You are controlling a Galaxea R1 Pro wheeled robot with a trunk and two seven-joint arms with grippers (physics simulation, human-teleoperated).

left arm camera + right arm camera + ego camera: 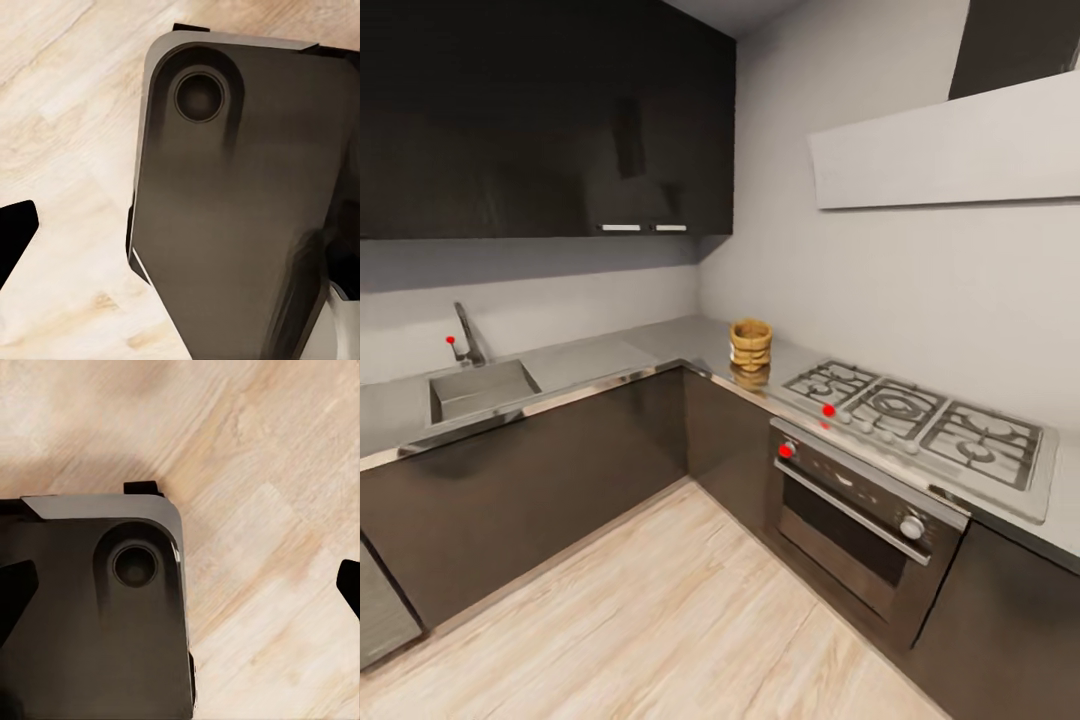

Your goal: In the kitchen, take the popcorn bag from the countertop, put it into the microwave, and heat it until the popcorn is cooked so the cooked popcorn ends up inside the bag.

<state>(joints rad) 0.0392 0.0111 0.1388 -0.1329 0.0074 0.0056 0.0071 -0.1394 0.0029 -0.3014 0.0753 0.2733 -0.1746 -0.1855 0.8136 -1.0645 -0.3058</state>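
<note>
The bag (750, 345) stands upright on the countertop (660, 345) in the corner, just left of the hob (920, 415), well right of the sink (480, 388). Both wrist cameras face the robot's base (240, 210) and wood floor (262, 472); jaw spread cannot be told.

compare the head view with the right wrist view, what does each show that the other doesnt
Head view alone: the small tan-orange burlap-like popcorn bag standing on the smooth grey countertop, beside the steel gas hob, with the built-in steel oven below and the steel sink further along.

Right wrist view alone: the robot's dark rounded base panel and black tool fingertips set wide apart.

Both: the pale wooden floor.
</note>
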